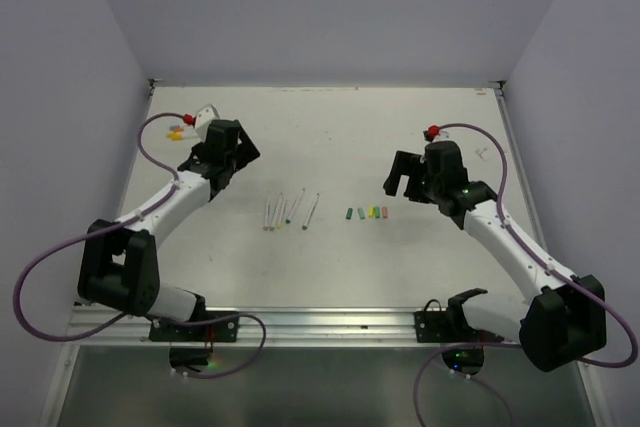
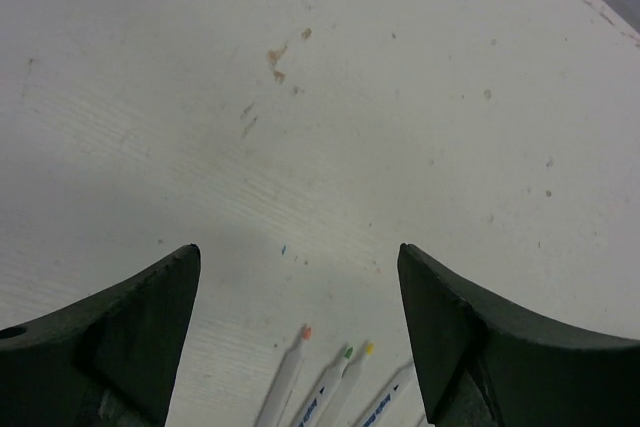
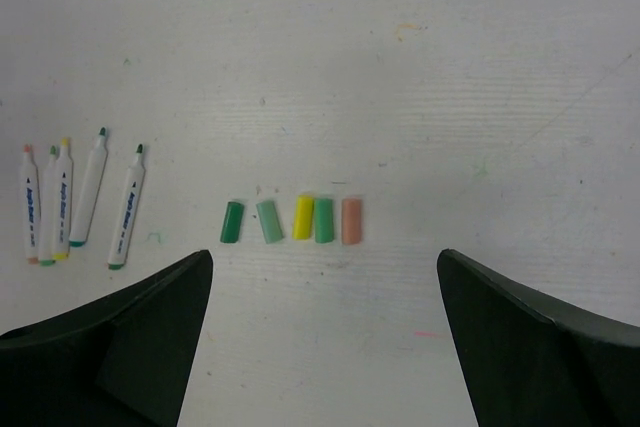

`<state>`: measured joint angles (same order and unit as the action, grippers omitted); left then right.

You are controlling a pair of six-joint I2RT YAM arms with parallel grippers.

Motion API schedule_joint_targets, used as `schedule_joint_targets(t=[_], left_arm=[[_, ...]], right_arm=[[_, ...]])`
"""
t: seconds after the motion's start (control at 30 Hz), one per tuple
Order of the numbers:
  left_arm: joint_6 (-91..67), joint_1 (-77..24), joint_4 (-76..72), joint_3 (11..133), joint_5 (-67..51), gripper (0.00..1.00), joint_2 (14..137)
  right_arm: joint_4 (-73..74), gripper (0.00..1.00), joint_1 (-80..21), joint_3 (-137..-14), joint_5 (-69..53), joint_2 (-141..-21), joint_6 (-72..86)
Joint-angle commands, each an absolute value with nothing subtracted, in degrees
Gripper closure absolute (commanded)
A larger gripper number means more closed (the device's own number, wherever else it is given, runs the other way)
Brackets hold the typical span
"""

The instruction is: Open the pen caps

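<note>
Several uncapped pens (image 1: 290,209) lie side by side at the table's middle, thin white sticks with coloured tips. Several pen caps (image 1: 365,213) lie in a short row just right of them. In the right wrist view the caps (image 3: 303,218) are green, yellow and orange, with the pens (image 3: 90,189) to their left. My right gripper (image 1: 400,179) is open and empty, hanging just right of the caps (image 3: 325,259). My left gripper (image 1: 243,159) is open and empty, up and left of the pens. In the left wrist view (image 2: 297,252), pen tips (image 2: 306,332) show between its fingers.
At the far left corner lie a few small coloured pieces (image 1: 177,131) and a white object (image 1: 207,112). A small pale item (image 1: 482,152) lies near the right edge. Purple cables loop beside both arms. A metal rail (image 1: 330,322) runs along the near edge.
</note>
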<state>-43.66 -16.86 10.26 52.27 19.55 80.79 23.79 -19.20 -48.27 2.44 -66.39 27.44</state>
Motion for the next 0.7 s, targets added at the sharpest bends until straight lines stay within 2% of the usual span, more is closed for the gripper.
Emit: schedule_joint_targets(t=[0.0, 0.17, 0.27, 0.33, 0.43, 0.67], left_arm=[[-49.3, -14.5, 13.9, 59.7, 27.0, 0.18, 85.4], [-51.8, -8.6, 18.8, 70.5, 29.0, 0.16, 97.2], [-49.9, -5.4, 22.2, 78.1, 29.5, 0.16, 104.7], [-49.3, -4.9, 25.4, 83.2, 34.0, 0.15, 107.7], [-50.4, -4.8, 26.5, 86.7, 38.5, 0.11, 111.9], [-49.7, -3.8, 23.5, 92.3, 39.6, 0.11, 120.1]], right_arm=[[19.4, 0.01, -19.1, -46.7, -2.8, -66.8, 29.1], [16.5, 0.01, -19.2, -45.4, -8.9, -68.8, 30.8], [14.2, 0.01, -19.2, -44.2, -7.8, -69.2, 30.9], [15.4, 0.01, -19.2, -45.5, -6.8, -69.7, 29.3], [16.8, 0.01, -19.2, -47.5, -6.3, -71.0, 27.6], [14.6, 0.01, -19.2, -44.7, -8.3, -70.6, 28.1]])
